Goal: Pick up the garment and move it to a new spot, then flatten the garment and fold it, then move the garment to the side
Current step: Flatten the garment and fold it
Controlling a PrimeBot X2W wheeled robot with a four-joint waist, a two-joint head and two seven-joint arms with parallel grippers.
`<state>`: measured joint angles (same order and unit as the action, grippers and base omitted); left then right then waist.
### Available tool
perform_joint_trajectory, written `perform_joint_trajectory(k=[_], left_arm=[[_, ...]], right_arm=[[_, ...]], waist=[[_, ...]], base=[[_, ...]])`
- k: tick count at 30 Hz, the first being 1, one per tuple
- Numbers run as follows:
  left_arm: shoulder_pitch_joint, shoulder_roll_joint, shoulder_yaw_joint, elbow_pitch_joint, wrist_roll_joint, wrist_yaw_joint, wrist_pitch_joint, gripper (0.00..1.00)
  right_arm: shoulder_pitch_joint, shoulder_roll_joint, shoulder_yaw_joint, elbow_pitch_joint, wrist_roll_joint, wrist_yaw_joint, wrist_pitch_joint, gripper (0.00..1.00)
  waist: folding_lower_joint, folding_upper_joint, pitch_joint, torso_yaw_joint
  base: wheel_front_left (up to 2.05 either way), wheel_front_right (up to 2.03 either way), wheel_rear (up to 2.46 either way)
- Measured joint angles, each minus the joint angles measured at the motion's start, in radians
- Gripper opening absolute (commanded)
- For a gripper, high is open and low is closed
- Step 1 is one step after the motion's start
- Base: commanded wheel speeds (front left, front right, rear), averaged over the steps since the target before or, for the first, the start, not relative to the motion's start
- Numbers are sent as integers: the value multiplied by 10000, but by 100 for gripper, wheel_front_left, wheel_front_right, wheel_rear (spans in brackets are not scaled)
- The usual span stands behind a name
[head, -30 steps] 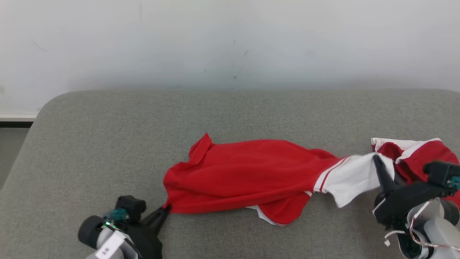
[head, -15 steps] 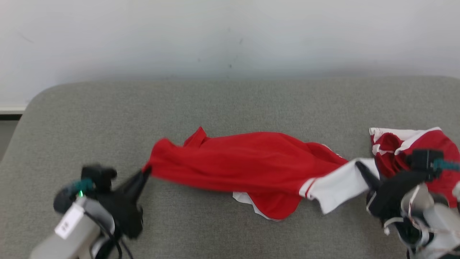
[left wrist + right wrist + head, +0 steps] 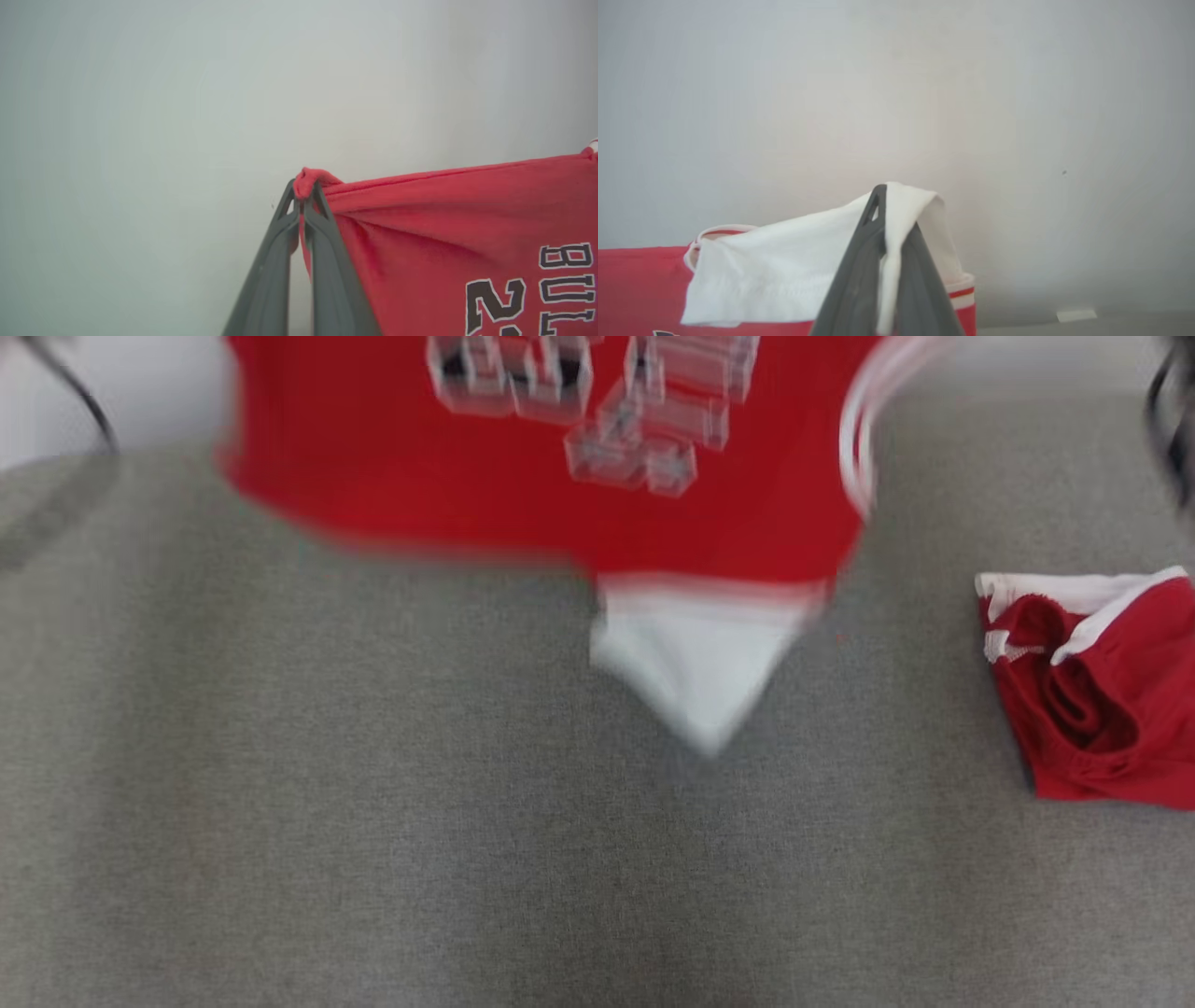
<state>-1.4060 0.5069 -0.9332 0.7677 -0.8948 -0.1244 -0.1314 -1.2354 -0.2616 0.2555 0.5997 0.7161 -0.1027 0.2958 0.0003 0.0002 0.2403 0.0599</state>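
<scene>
Grey fabric covers the bench [image 3: 373,821] and a pale wall [image 3: 140,116] stands behind it. Above the bench we hold the red garment [image 3: 523,513] in the air, spread between our two arms and blurred in the head view. Our left jaws are closed on a bunched red corner [image 3: 310,179] of it, and our right jaws are closed on its white sleeve [image 3: 784,275] (the cloth runs down between the two fingers). A second red-and-white piece [image 3: 1083,709] lies crumpled on the bench, well off to our right. We judge that we are in the flattening step, swinging the garment up to spread it out. Next we need to lower it onto open bench, away from that other piece. Both grips should hold and the top edge should be taut, so that it lands flat rather than bunched, ready for smoothing and folding.
</scene>
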Motion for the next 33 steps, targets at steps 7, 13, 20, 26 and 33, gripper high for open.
perform_joint_trajectory(k=[7,13,20,26,33], left_arm=[[-2197,255,746,-803,301,0,-922,0],[1288,105,347,-639,0,-2,-1158,0],[4973,-407,-272,-232,-194,150,-1191,0],[6543,-863,-504,-238,-198,290,-1202,0],[7535,-978,-453,-259,-198,288,-1202,0]], right_arm=[[-2407,148,-462,-504,230,522,-1557,0],[911,188,-372,182,846,1586,-2044,0],[5362,313,-769,111,1680,1912,-2671,0],[7051,709,-1137,111,2301,2002,-3137,0],[8638,853,-1429,-153,2853,2096,-3323,0]], waist=[[-4,-1,1008,12],[3,3,1346,260],[-3,0,572,351],[-6,-2,-278,299],[-7,-3,-1304,290]], base=[[0,0,0],[0,0,0],[0,0,0],[0,0,0],[0,0,0]])
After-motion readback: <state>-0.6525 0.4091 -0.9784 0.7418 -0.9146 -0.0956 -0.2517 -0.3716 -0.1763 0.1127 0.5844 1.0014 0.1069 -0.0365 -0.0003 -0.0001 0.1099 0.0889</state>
